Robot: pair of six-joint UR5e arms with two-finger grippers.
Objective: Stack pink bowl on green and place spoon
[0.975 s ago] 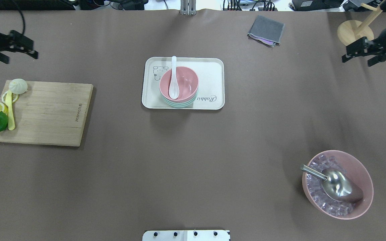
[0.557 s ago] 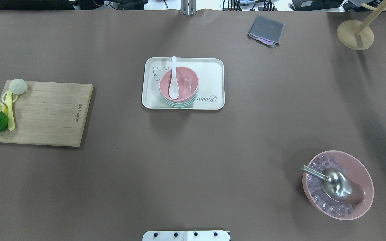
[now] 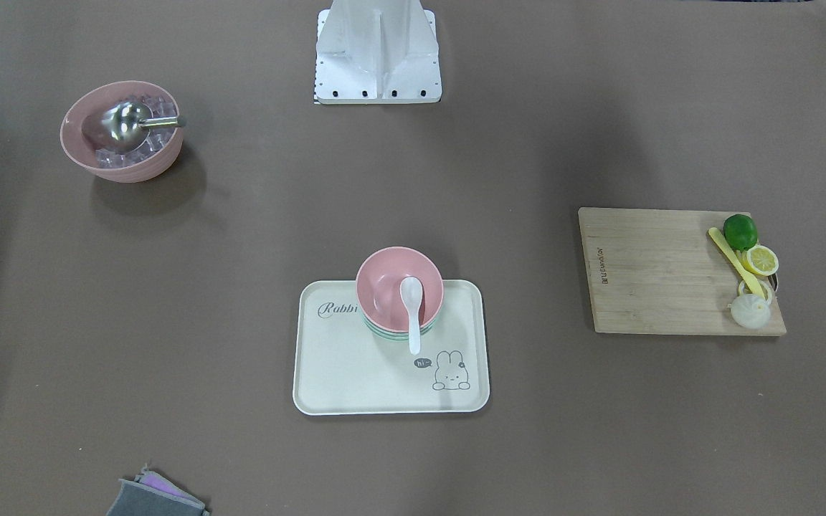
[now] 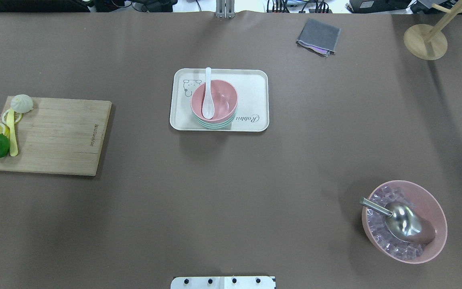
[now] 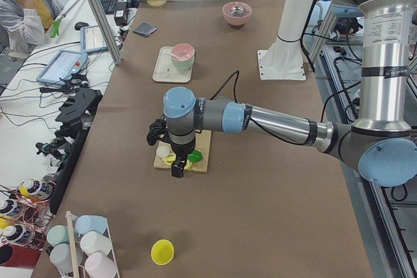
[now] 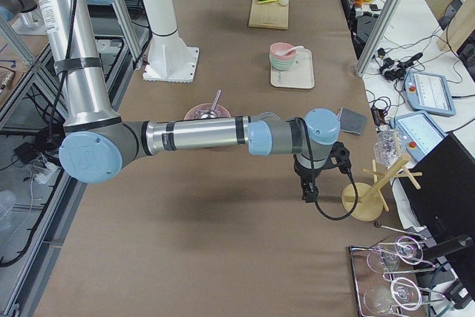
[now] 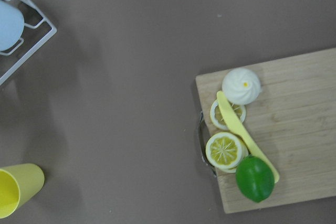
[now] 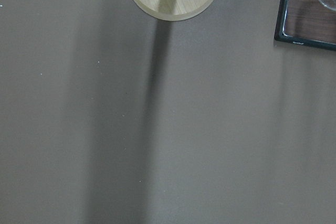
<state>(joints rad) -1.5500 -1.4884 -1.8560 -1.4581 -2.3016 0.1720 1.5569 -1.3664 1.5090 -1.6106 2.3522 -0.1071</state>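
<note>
Pink bowl (image 4: 219,99) sat in green bowl (image 4: 215,124) on the tray (image 4: 255,90). Spoon (image 4: 207,98) lay inside, handle overhanging the far rim; any knock could tip it out. Left claw (image 5: 174,168) and right claw (image 6: 308,192) hung far off, opening not discernible.

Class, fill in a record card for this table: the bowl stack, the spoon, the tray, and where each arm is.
Stack: pink bowl sits in green bowl
Spoon: white spoon, scoop in the pink bowl, handle over its rim
Base: tray under the stack
Left arm: left gripper near the cutting board; jaws cannot be judged
Right arm: right gripper near the wooden stand; jaws cannot be judged
</note>
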